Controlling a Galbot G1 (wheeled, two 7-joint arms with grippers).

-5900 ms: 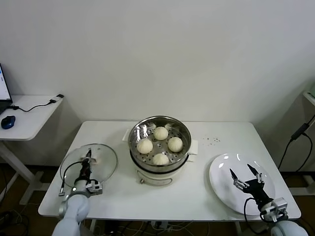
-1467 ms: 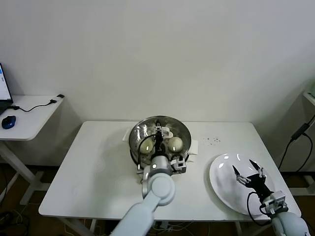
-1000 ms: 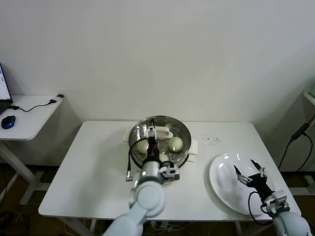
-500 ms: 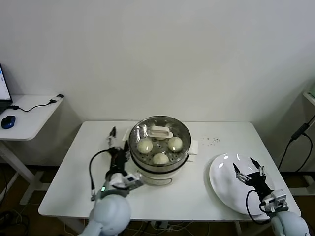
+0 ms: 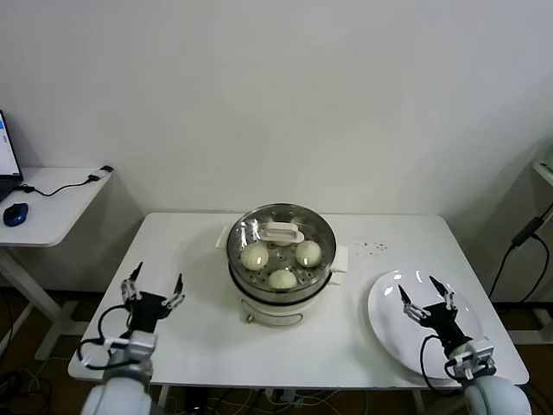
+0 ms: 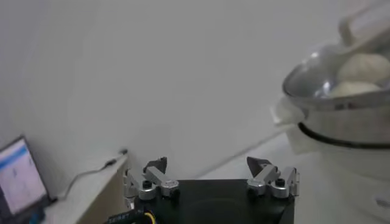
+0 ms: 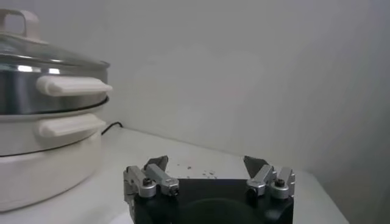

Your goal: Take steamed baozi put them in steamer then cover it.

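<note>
A: Middle of the table (image 5: 346, 337) is blocked by the steamer (image 5: 281, 298), glass lid (image 5: 281, 251) on top, so no way in from above.

B: Open tabletop on both sides. Only a white plate (image 5: 393, 328) near the right corner, lying flat and low.

Looks like a lab or office room here: bare white wall (image 5: 285, 95), a plain white worktop (image 5: 199, 251), a side desk (image 5: 52, 203) carrying a mouse (image 5: 14, 213), a cable (image 5: 65, 185) and a screen's edge (image 5: 7, 147).
</note>
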